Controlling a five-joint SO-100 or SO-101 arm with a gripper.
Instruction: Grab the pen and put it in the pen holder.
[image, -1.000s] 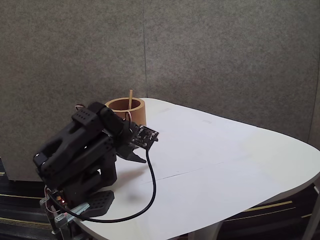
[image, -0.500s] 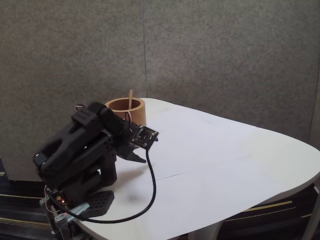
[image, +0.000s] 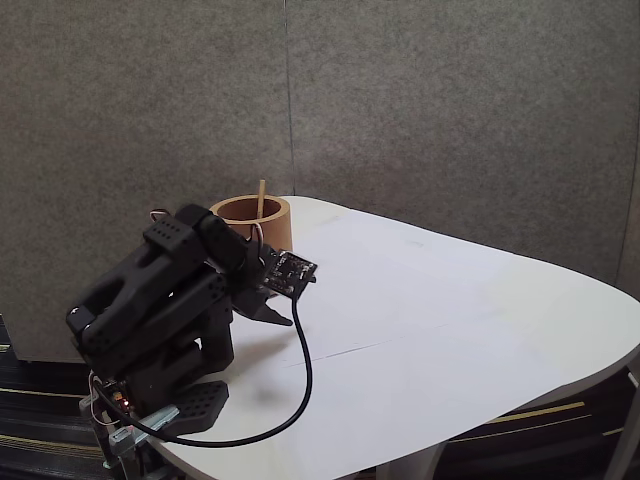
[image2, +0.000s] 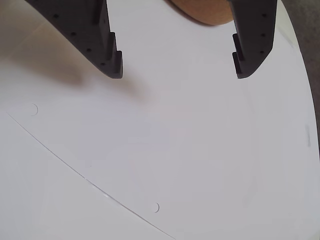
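Observation:
The pen (image: 261, 197), a thin tan stick, stands upright inside the pen holder (image: 252, 224), a wide terracotta cup at the table's back left in the fixed view. My black arm is folded low in front of that cup, and its gripper (image: 275, 310) points down at the table. In the wrist view the gripper (image2: 178, 74) is open, its two dark fingers (image2: 102, 40) wide apart with nothing between them, just above the white tabletop. A bit of the pen holder (image2: 202, 12) shows at the top edge between the fingers.
A black cable (image: 300, 375) loops from the wrist camera board down over the white table (image: 450, 330) to the arm's base at the table's front left edge. A grey partition wall stands behind. A thin seam line crosses the tabletop.

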